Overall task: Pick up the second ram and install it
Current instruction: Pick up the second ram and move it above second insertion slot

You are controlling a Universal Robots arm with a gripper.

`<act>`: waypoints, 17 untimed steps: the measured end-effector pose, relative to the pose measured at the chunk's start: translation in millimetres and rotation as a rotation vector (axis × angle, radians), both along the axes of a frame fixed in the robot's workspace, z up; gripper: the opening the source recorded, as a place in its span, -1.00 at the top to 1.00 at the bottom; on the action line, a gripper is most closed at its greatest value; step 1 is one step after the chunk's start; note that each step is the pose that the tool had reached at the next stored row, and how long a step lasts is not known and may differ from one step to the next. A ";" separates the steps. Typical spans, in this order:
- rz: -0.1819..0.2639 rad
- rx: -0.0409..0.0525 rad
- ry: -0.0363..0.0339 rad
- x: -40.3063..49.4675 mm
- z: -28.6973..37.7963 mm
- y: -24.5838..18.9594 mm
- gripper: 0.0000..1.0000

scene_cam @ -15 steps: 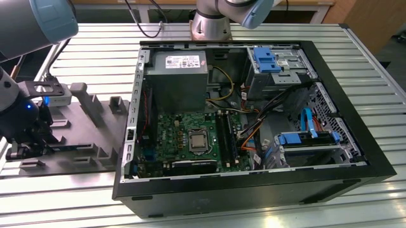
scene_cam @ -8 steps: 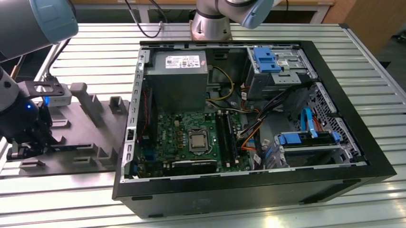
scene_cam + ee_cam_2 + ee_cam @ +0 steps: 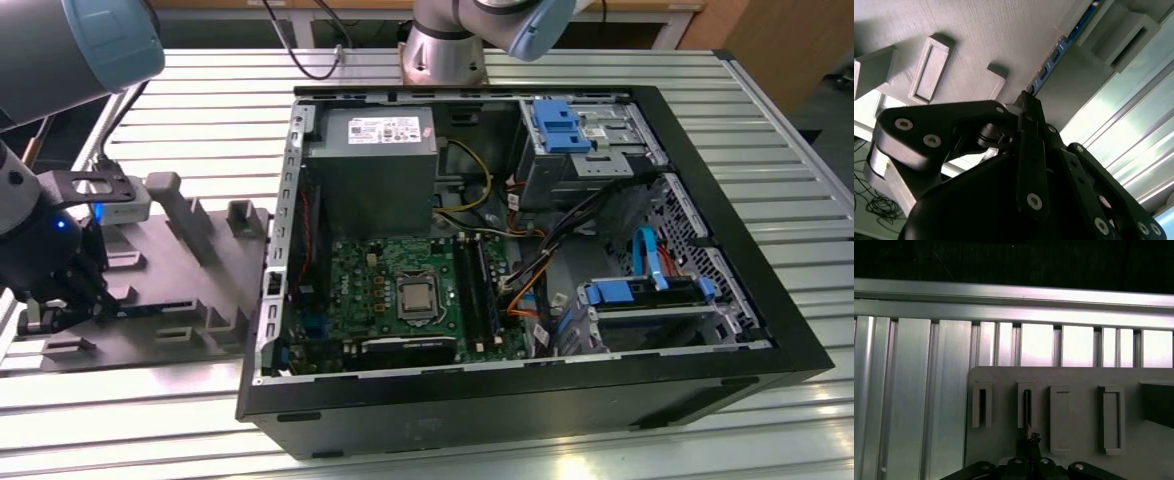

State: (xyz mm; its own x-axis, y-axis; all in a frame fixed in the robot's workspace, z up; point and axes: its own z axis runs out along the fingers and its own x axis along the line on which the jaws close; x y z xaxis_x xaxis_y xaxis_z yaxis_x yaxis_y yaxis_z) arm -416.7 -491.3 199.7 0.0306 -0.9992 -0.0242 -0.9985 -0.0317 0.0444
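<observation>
Gripper [image 3: 47, 312] is down low at the exterior view's left, right on the grey fixture tray [image 3: 187, 305] and well apart from the open PC case [image 3: 534, 395]. In the second wrist view its black fingers [image 3: 1026, 150] are pinched in tight, clamped on the near end of the second ram [image 3: 1054, 59]. That's the thin dark board w/ a blue edge, standing on edge in a tray slot and running away from the tips. In the first wrist view you see it edge-on, as a thin dark line inside one of the tray's slots.

Now the surface. The table [image 3: 174, 100] is ribbed aluminium slats, w/ bright glare on them in both wrist views. The tray lies flat on the slats, w/ raised blocks and rectangular pockets moulded in.

The case sits mid-table w/ its side panel off. Inside it there's a green mobo [image 3: 387, 285] lying flat, a grey PSU [image 3: 371, 160] above it, blue drive brackets [image 3: 561, 125], and orange and yellow wiring between them.

The arm's base [image 3: 447, 55] stands at the table's far edge, w/ black cables [image 3: 314, 55] trailing over the slats beside it. Wood-coloured furniture [image 3: 787, 45] sits beyond the table at the exterior view's right. The second wrist view also catches loose thin wires [image 3: 869, 207] on a pale surface past the tray.
</observation>
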 end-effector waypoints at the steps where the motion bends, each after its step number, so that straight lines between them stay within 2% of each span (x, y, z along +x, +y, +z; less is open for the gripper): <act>1: 0.000 0.0001 0.0000 0.0 0.0 0.0 0.76; 17: 0.000 0.0001 0.0000 0.0 0.2 0.0 0.76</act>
State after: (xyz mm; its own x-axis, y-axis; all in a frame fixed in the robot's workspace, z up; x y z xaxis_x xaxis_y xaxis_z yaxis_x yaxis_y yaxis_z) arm -416.7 -491.3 199.9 0.0308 -0.9992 -0.0243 -0.9985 -0.0318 0.0443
